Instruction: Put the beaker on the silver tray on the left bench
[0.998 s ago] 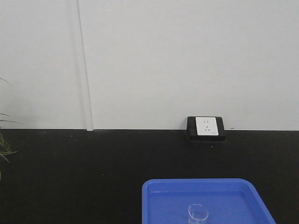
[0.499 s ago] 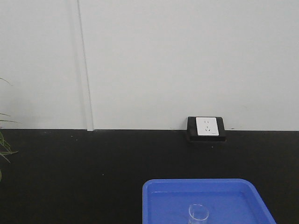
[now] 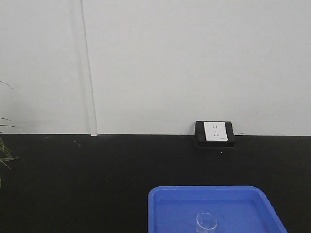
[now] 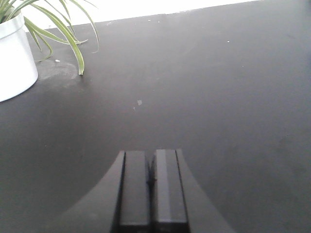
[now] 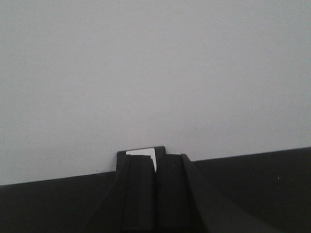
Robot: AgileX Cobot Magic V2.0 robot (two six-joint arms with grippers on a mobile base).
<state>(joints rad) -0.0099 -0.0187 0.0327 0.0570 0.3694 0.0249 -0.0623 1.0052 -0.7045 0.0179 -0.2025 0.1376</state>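
Note:
The small clear beaker [image 3: 206,222] stands upright inside a bright blue tray [image 3: 165,208] at the bottom edge of the front view, on a black worktop [image 3: 73,184]. No gripper shows in that view. My left gripper [image 4: 151,155] is shut with nothing between its fingers, hovering over bare black worktop [image 4: 218,97]. My right gripper [image 5: 156,158] is shut too, empty, pointing at the white wall with the socket box just behind its tips. The silver tray is out of view.
A black socket box with a white faceplate [image 3: 215,132] sits where the worktop meets the wall. A white pot with a green plant [image 4: 14,53] stands at the left; its leaves [image 3: 5,153] show at the front view's left edge.

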